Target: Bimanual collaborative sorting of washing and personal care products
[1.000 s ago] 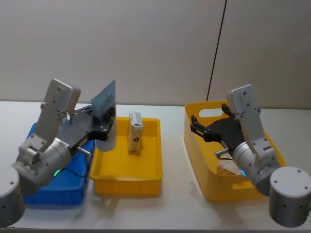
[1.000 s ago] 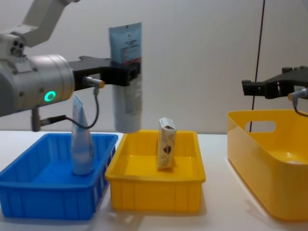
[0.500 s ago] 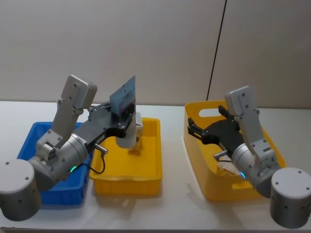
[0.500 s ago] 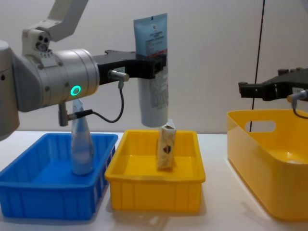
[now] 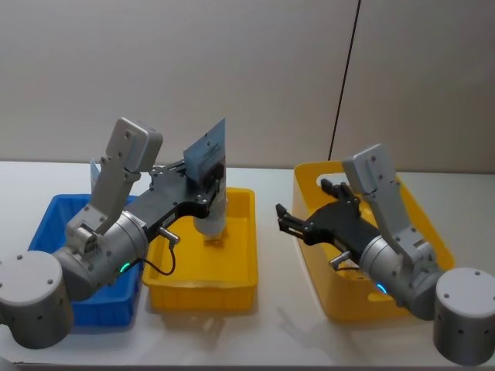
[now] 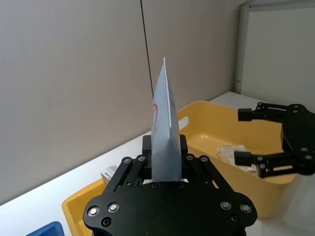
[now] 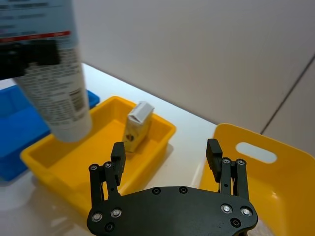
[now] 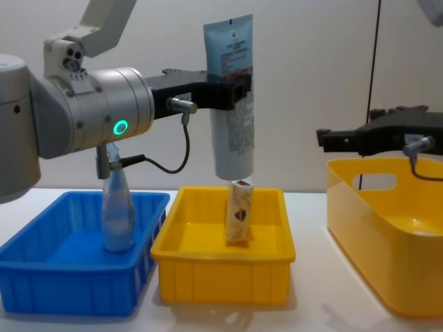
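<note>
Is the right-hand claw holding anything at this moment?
No, the right gripper has its fingers spread apart with nothing between them; it is the left gripper that holds the tube.

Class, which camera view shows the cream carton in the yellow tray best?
The chest view: the cream carton stands whole and side-on in the yellow tray, below the tube. The right wrist view shows it from above, the left wrist view a corner; in the head view the tube hides most of it.
</note>
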Controlling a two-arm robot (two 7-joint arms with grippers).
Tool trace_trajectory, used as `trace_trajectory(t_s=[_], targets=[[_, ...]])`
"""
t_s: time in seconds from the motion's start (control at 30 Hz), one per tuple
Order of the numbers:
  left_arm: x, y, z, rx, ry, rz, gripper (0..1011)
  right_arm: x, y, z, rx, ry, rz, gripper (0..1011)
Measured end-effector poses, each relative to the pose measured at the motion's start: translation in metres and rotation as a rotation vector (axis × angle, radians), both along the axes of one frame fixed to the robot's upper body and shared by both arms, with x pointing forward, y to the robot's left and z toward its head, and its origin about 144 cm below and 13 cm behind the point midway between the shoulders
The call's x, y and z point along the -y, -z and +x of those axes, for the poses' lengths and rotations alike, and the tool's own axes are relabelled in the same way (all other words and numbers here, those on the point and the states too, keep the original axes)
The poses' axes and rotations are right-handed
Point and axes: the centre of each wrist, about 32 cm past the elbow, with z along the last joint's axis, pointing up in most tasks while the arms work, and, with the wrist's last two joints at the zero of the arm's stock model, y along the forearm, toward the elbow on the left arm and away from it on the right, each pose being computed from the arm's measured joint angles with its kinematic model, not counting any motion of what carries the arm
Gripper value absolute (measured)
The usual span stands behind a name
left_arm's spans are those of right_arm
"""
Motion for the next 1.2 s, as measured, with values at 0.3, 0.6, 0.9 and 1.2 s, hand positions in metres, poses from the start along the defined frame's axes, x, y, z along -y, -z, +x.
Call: trace_trajectory(t_s=[0.3, 0.6, 0.9, 1.2], targets=[[0.001, 0.0, 0.0, 0.001, 0.006, -0.002, 240, -0.002, -0.001, 0.003, -0.031, -0.126, -0.006, 1002], [0.002, 0.0, 0.001, 0.001, 0.009, -0.003, 240, -0.007, 0.001, 0.01, -0.062, -0.257, -0.012, 1002], [0.002, 0.0, 0.001, 0.001, 0.01, -0.004, 240, -0.017, 0.005, 0.021, -0.092, -0.302, -0.015, 1002], [0.003, 0.0, 0.001, 0.002, 0.011, -0.004, 240, -0.03, 0.01, 0.035, -0.107, -0.319, -0.014, 1002]])
